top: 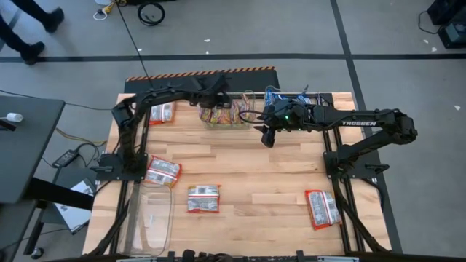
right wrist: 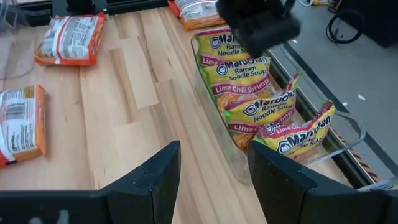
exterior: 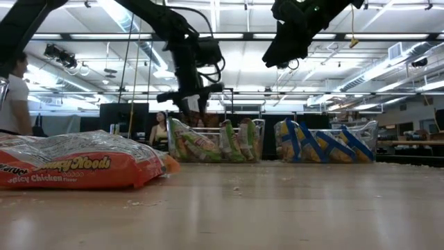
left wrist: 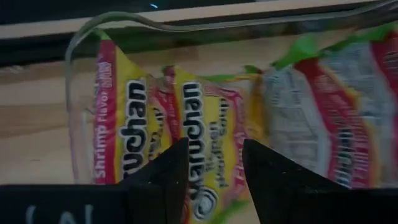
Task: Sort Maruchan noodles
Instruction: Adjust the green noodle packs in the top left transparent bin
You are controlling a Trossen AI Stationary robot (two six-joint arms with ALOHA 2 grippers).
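High view: left gripper over the clear tub of yellow-green Maruchan noodles; right gripper hovers mid-table, empty; red-orange packets scattered on the table. Left wrist view: fingers parted, holding nothing, above those packets. Right wrist view: jaws apart, empty.

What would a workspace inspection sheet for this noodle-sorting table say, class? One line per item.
Surface: wooden table, bare centre.
Job's things: yellow-green packets in one clear tub, blue packets in another; four red-orange packets loose on the table.
Clutter: empty clear tub at the near left corner.
Grippers: left gripper open over the yellow-green tub; right gripper open, empty.
Cables: black cable on the floor.
Surroundings: people behind the table.
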